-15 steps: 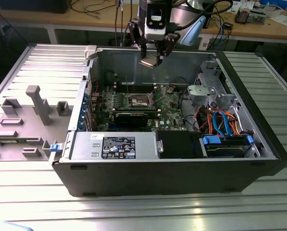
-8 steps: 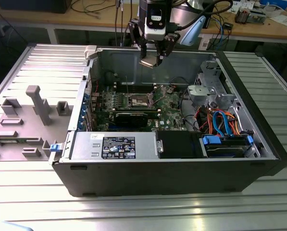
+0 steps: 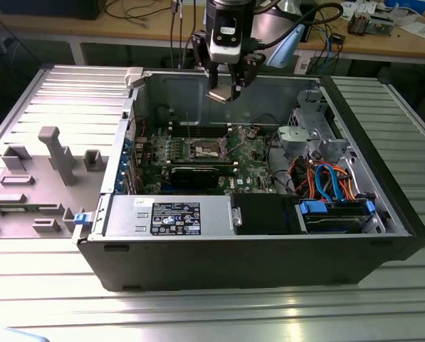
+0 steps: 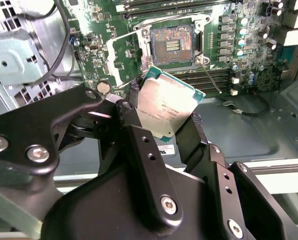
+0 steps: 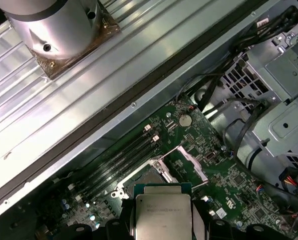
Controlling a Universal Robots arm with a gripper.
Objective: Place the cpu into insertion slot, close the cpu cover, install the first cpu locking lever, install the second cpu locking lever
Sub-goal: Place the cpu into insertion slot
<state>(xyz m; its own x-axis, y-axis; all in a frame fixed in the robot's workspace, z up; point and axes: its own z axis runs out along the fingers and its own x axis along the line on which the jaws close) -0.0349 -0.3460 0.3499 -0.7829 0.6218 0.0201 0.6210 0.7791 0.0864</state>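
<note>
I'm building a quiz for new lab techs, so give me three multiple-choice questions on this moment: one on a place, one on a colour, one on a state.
1. Where is the cpu?
A. Held in the gripper, above the open case.
B. On the grey rack beside the case.
C. On the workbench behind.

2. What colour is the circuit board around the insertion slot?
A. Red.
B. Green.
C. White.

3. How is the insertion slot?
A. Empty, contacts bare.
B. Holding a chip.
C. Under a heat sink.

Key: 1A, the gripper clamps its edges in the second wrist view; 2B, green in both wrist views; 3A, its dark centre lies uncovered.
</note>
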